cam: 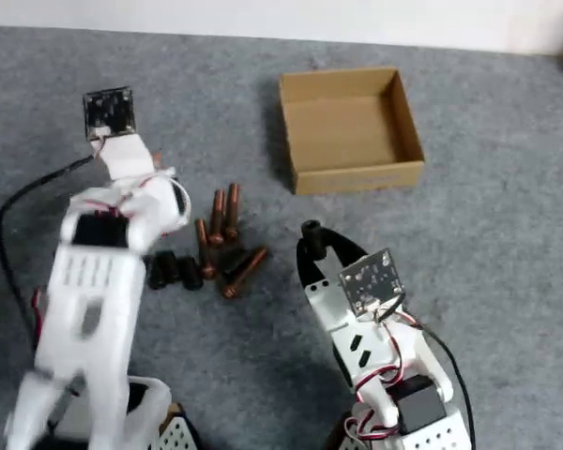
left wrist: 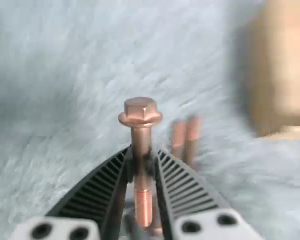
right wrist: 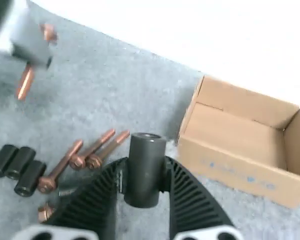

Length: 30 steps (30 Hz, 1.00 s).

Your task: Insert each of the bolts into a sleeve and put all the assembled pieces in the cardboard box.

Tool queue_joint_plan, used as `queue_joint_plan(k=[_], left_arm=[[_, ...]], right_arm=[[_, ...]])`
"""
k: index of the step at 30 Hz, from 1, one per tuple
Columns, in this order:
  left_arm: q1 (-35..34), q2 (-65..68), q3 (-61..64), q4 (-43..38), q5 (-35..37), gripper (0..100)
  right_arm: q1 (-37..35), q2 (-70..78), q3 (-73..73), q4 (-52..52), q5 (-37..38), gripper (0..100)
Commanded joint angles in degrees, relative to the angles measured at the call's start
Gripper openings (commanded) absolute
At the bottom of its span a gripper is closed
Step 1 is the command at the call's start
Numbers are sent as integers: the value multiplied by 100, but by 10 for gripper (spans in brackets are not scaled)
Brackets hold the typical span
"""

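The joining step is in hand. The left tool (left wrist: 142, 150) is clamping a copper bolt (left wrist: 140, 114) by its shank, with the head standing past the fingertips. The right tool (right wrist: 143, 161) is gripping a black sleeve (right wrist: 142, 147) upright, bore facing up. Next, I judge, the bolt's threaded end is going to need lining up with that bore. The cardboard box (right wrist: 240, 162) is sitting beyond the right tool, no assembled piece in it yet. Between the tools, four loose bolts (right wrist: 92, 150) and four loose sleeves (right wrist: 20, 162) are lying on the desk (cam: 488, 281).
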Motion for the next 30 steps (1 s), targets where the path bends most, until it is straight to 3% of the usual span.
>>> queue_joint_plan(k=[1,5,11,14,19,27,30], left_arm=[[1130,-2466,31,53,-35,5],[1921,-4013,884,-264,-35,5],[2589,-5253,2185,-1389,-26,5],[2756,-5393,2589,-2004,18,5],[2923,-5393,2941,-2268,1046,6],[2958,-5393,3187,-2286,1108,6],[3266,-5393,3354,-2286,1116,6]], right_arm=[[48,-189,-40,4,-79,4],[-92,-163,-110,4,-651,4],[-725,-163,-92,13,-413,4],[-875,-163,-84,13,-413,4],[-1042,-163,-75,13,-413,4],[-1059,-154,-66,13,-413,4],[-1033,-154,-66,13,-413,4]])
